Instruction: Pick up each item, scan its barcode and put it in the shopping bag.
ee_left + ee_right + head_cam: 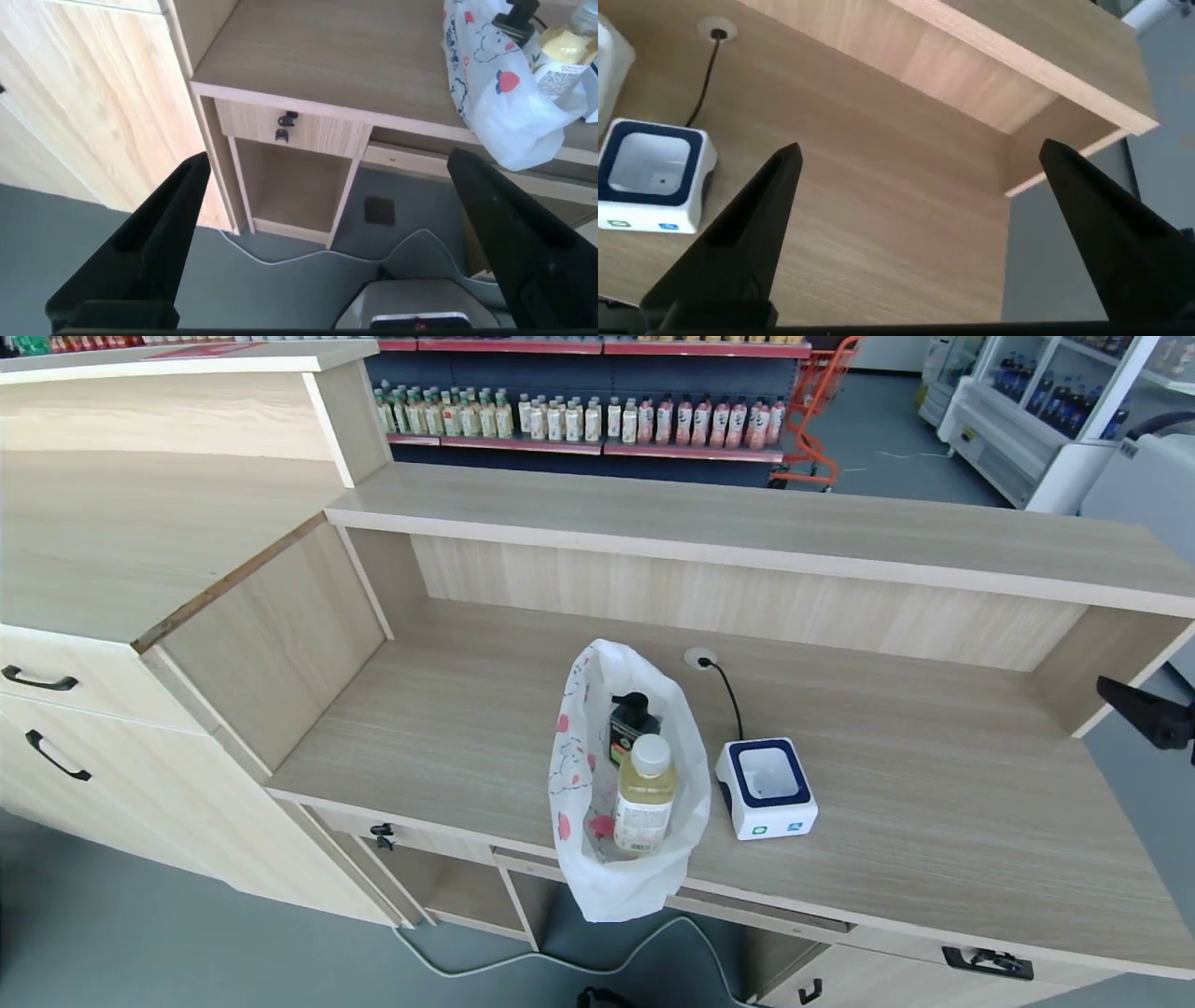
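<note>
**Jaws and risk at the bagging stage.** The jaws of the left gripper are standing wide apart and gripping nothing. They are hanging above and in front of the front edge of the bench, facing a small locked drawer. The jaws of the right gripper are likewise standing apart and empty, hovering over bare bench top to the robot's right of the barcode scanner.

The white shopping bag, printed with red shapes, is sitting at the bench's front edge just beside the scanner, with its lower part sagging over that edge. Inside it a pale drink bottle with a white cap is standing in front of a black pump bottle. With both bottles bagged, the task is judged to be nearly or fully complete.

The main hazard is the bag. Its weight is sitting close to the edge, so a small nudge or a shift of the bottles could be enough to drag it to the floor. The left arm, if lowered from above, is likely to catch the overhanging plastic or strike the bench edge. A sweep of the right arm toward the bag is risking contact with the scanner or its cable.
</note>
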Tool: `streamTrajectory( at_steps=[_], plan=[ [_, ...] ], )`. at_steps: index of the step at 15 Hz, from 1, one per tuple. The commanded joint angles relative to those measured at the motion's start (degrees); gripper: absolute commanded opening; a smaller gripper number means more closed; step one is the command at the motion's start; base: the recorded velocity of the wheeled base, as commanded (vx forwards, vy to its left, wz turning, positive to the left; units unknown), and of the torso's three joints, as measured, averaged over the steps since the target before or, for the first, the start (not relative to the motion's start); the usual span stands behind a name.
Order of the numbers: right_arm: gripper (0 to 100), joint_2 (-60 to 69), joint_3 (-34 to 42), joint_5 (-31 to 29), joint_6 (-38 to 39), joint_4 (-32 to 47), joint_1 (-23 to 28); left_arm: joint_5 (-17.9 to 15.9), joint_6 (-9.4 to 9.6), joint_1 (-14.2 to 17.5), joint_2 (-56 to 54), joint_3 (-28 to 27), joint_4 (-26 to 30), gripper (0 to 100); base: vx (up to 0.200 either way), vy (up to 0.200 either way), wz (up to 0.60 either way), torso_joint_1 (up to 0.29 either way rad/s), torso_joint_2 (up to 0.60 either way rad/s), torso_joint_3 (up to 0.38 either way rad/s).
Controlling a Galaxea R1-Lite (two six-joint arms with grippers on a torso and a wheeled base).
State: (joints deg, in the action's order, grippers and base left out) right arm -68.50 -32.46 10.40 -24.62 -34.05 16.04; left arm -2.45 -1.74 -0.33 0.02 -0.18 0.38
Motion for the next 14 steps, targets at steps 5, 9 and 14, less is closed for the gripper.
streamTrajectory(
  at_steps=[5,9,14],
  plan=[
    [100,5.2,5.0,-2.7,2.3,-0.8,0.0,0.0,-0.01,0.0,0.0,0.0,0.0,100,0.0,0.0,0.0,0.0,0.0,0.0],
    [100,6.8,5.5,-2.9,2.3,-0.4,0.0,0.0,-0.01,0.0,0.0,0.0,0.0,100,0.0,0.0,-0.45,0.002,0.0,0.002],
    [100,9.4,7.0,-3.1,13.0,-1.0,-1.1,0.0,-0.01,0.0,0.0,0.0,0.0,100,0.0,0.0,0.0,0.0,0.0,0.0]
  ],
)
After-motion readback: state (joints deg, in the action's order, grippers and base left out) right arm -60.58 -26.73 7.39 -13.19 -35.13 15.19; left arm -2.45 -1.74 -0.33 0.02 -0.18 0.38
